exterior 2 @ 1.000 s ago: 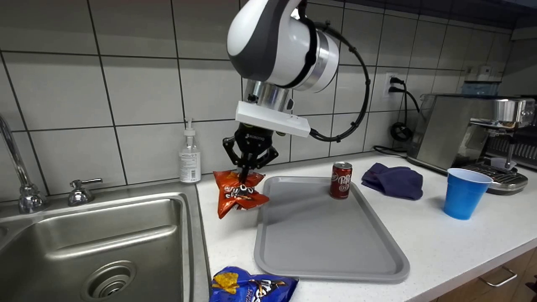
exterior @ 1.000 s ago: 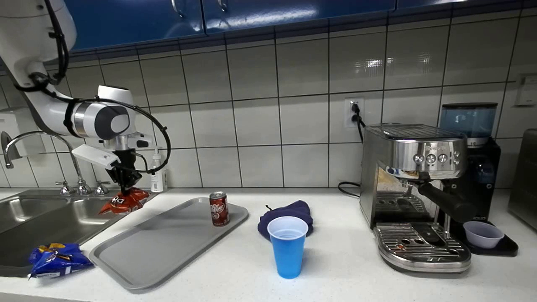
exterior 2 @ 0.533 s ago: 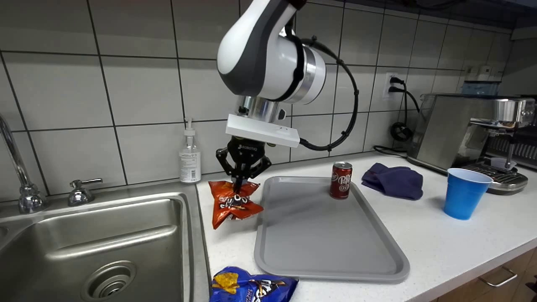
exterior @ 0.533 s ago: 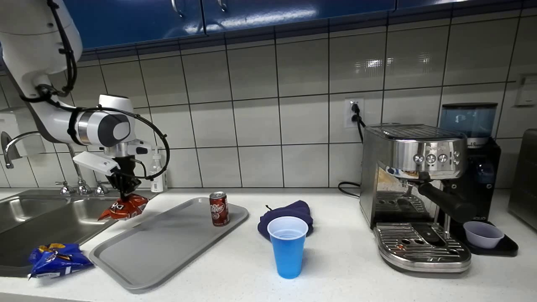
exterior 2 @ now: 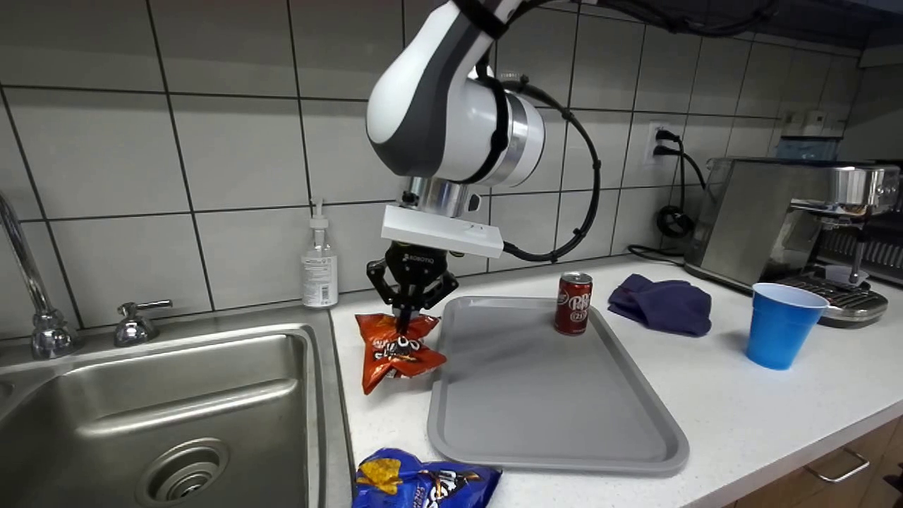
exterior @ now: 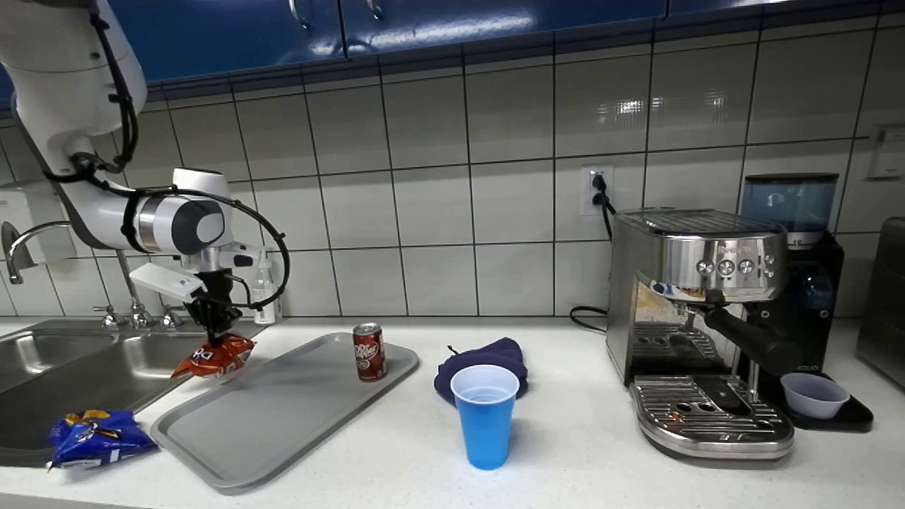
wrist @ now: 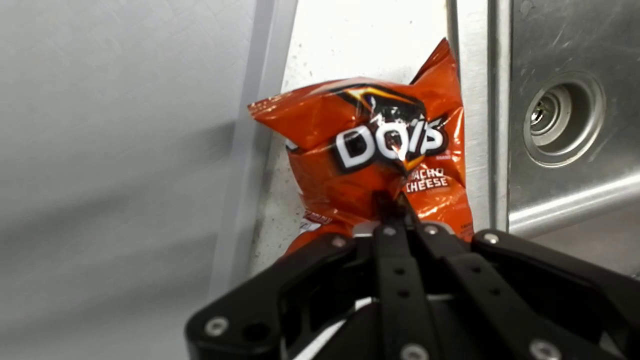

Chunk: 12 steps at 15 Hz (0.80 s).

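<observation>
My gripper point(exterior 2: 403, 326) is shut on an orange-red chip bag point(exterior 2: 403, 358), pinching the crumpled film at its middle. In an exterior view the same bag point(exterior: 206, 362) hangs tilted beside the sink, near the tray's far left part. In the wrist view the gripper point(wrist: 393, 202) has its fingertips close together in a fold of the bag point(wrist: 320, 172). The bag is over the strip of white counter point(wrist: 360, 55) between the grey tray point(wrist: 125, 90) and the sink rim. The gap below the bag looks small.
The grey tray point(exterior 2: 557, 416) bears a dark red soda can point(exterior 2: 573, 303). A blue chip bag point(exterior 2: 437, 483) lies near the tray's front corner. The sink point(exterior 2: 176, 381), soap bottle point(exterior 2: 319, 271), purple cloth point(exterior 2: 662, 305), blue cup point(exterior 2: 783, 328) and coffee machine point(exterior: 700, 304) stand around.
The gripper has come down with the orange-red bag still held in it. In an exterior view it also shifted slightly left at first. The other things have not moved.
</observation>
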Available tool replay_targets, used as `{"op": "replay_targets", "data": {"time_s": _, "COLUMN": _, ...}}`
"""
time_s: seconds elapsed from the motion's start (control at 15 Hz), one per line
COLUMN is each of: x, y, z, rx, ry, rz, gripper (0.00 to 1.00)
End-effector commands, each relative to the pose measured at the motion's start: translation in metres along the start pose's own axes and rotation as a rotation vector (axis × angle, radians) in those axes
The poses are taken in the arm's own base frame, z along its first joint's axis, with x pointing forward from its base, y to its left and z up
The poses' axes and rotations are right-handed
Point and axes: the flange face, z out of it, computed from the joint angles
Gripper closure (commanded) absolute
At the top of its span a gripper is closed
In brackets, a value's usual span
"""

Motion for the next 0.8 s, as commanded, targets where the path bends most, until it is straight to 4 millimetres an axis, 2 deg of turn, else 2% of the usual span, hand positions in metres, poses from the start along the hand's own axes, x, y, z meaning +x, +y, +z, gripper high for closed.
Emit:
{"op": "replay_targets", "data": {"time_s": 0.0, "x": 0.006, "y": -0.004, "z": 0.000, "rx": -0.028, "ry": -0.014, "rz": 0.017, "gripper": 1.00}}
{"op": "replay_targets", "data": {"time_s": 0.07, "x": 0.006, "y": -0.003, "z": -0.001, "rx": -0.031, "ry": -0.019, "rz": 0.020, "gripper": 0.74}}
{"op": "replay_targets", "data": {"time_s": 0.13, "x": 0.005, "y": -0.003, "z": -0.001, "rx": -0.034, "ry": -0.027, "rz": 0.020, "gripper": 0.73}}
{"op": "replay_targets", "data": {"time_s": 0.27, "x": 0.000, "y": -0.001, "z": -0.009, "rx": -0.031, "ry": -0.052, "rz": -0.003, "gripper": 0.60}}
{"op": "replay_targets", "data": {"time_s": 0.73, "x": -0.028, "y": 0.012, "z": -0.044, "rx": -0.031, "ry": -0.064, "rz": -0.055, "gripper": 0.08}}
